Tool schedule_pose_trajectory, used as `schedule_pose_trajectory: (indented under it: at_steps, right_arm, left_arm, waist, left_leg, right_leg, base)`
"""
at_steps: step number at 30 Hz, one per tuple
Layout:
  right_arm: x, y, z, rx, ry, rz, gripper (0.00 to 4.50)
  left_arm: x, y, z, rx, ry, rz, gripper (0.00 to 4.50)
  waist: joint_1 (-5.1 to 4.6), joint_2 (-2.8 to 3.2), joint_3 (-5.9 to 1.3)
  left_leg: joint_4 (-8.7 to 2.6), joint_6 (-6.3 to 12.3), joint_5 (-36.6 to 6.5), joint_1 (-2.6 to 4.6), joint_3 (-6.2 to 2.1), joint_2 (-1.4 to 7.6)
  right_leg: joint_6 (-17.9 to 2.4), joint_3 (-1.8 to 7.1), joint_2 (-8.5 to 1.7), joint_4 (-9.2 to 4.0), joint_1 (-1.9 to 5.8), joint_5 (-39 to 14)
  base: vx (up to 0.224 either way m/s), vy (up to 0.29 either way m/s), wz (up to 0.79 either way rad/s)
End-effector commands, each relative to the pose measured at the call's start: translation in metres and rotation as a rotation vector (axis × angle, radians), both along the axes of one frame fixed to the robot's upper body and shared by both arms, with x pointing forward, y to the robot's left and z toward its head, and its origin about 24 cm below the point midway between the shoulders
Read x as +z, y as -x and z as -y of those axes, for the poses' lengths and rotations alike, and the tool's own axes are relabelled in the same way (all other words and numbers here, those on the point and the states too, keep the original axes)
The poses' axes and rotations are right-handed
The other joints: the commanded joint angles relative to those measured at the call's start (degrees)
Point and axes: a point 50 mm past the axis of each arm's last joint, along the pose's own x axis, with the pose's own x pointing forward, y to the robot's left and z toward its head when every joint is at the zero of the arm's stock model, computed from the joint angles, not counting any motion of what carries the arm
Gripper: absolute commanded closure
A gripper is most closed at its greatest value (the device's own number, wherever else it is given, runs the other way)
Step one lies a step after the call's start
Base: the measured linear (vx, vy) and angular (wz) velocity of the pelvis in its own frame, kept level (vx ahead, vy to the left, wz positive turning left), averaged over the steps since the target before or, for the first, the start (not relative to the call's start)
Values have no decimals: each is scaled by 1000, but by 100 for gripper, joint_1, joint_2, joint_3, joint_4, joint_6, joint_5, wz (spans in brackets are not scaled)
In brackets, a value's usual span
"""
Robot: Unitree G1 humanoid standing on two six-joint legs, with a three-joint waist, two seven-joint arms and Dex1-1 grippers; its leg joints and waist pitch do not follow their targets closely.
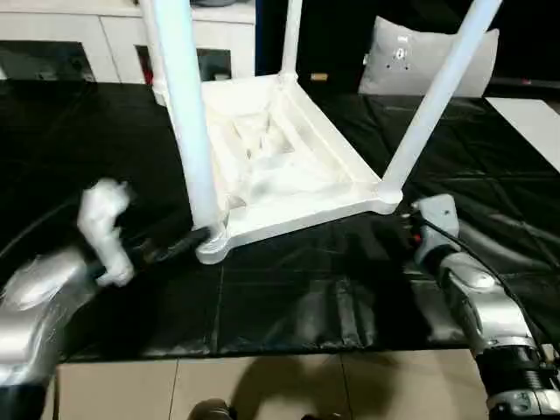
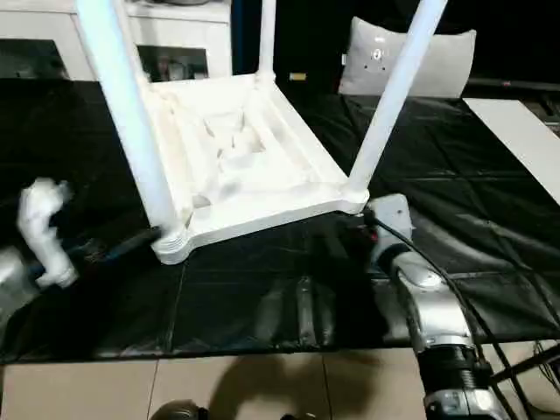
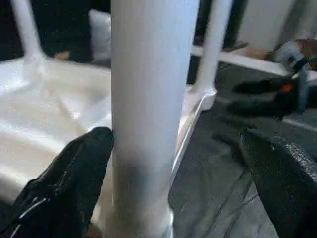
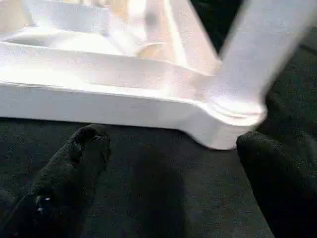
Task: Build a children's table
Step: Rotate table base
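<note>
The children's table lies upside down on the black work table, its white ribbed underside (image 1: pixel 289 149) facing up. White tapered legs stand in its corner sockets: one at the near left (image 1: pixel 185 114), one at the near right (image 1: pixel 435 101), and two at the far side (image 1: pixel 290 39). My left gripper (image 3: pixel 173 193) is open around the base of the near-left leg, with one black finger (image 3: pixel 74 183) close against the tube and the other (image 3: pixel 287 183) well apart. My right gripper (image 4: pixel 173 173) is open and low on the cover, just in front of the near-right corner socket (image 4: pixel 233 124), holding nothing.
A white cabinet (image 1: pixel 61 44) stands behind the black-covered work table (image 1: pixel 289 306). A grey cushion (image 1: pixel 420 57) lies at the back right, and a white board (image 1: pixel 529 122) at the far right. Tiled floor (image 1: pixel 262 385) shows past the table's front edge.
</note>
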Motion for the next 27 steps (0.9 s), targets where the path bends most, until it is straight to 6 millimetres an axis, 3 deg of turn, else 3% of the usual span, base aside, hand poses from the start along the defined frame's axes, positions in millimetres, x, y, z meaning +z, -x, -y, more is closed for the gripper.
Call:
schedule_pose_trajectory:
  at_steps: [1,4,5,10,11,12,14,17,18,22,25,27]
  right_arm:
    - [-1,-2,-5,20,11,-10,0]
    - [-2,-6,-11,37,12,-12,0]
    - [-3,-9,-15,44,14,-18,0]
    - [-9,-15,-17,51,30,-47,0]
    - [-9,-17,-15,41,36,-50,0]
    - [-9,-18,-13,33,40,-51,0]
    - [-10,-20,-10,21,44,-53,0]
    - [-11,-23,-5,4,48,-63,0]
    - [-12,-23,-4,-3,49,-69,0]
    - [-18,-22,4,-13,71,-87,0]
    - [-18,-21,7,-19,70,-83,0]
    - [-18,-21,7,-21,70,-80,0]
  left_arm:
    - [5,-2,16,-89,11,3,3]
    - [7,-14,27,-90,10,6,3]
    - [4,-20,31,-82,9,-6,3]
    - [-11,-39,43,-52,-51,-50,3]
    - [-14,-43,46,-42,-62,-60,3]
    - [-15,-45,48,-37,-70,-59,3]
    - [-13,-47,55,-76,-50,-55,3]
    - [-4,-41,67,-185,9,-50,3]
    - [0,-36,71,-243,29,-56,3]
    - [11,-6,89,-527,74,-114,3]
    - [14,3,98,-594,97,-120,3]
    - [16,6,101,-608,109,-119,3]
  waist:
    - [-2,98,-395]
    - [-11,118,-392]
    - [-17,119,-397]
    - [-23,93,-475]
    - [-25,90,-468]
    - [-22,31,-482]
    - [-8,56,-496]
    - [-2,65,-527]
    - [15,69,-535]
    - [13,61,-522]
    - [-14,56,-505]
    - [-33,42,-492]
  left_leg:
    - [-428,90,-970,55,-251,534]
    - [-443,-26,-1383,141,-276,558]
    - [-458,-56,-1411,129,-284,563]
    - [-431,3,-827,49,-283,559]
    - [-428,43,-782,54,-263,537]
    - [-417,81,-638,45,-256,523]
    - [-403,110,-494,39,-261,574]
    - [-386,105,-364,16,-260,590]
    - [-366,114,-305,1,-246,590]
    - [-359,143,-251,-40,-245,598]
    - [-356,169,-288,-49,-229,573]
    - [-353,167,-386,-49,-224,551]
  right_leg:
    - [-264,572,-793,-628,296,-2292]
    - [-185,536,-814,-696,277,-2633]
    - [-149,540,-810,-694,291,-2622]
    - [-260,580,-820,-543,355,-1766]
    - [-264,579,-801,-568,332,-1736]
    - [-297,581,-810,-532,360,-1623]
    - [-429,586,-836,-488,348,-1330]
    - [-613,589,-846,-415,360,-992]
    - [-727,595,-863,-385,354,-810]
    - [-873,586,-861,-336,356,-699]
    - [-840,589,-828,-354,363,-765]
    - [-724,582,-826,-423,375,-1095]
  base:
    - [0,0,0]
    - [0,0,0]
    - [0,0,0]
    - [0,0,0]
    - [0,0,0]
    - [0,0,0]
    - [0,0,0]
    - [0,0,0]
    - [0,0,0]
    - [0,0,0]
    - [0,0,0]
    - [0,0,0]
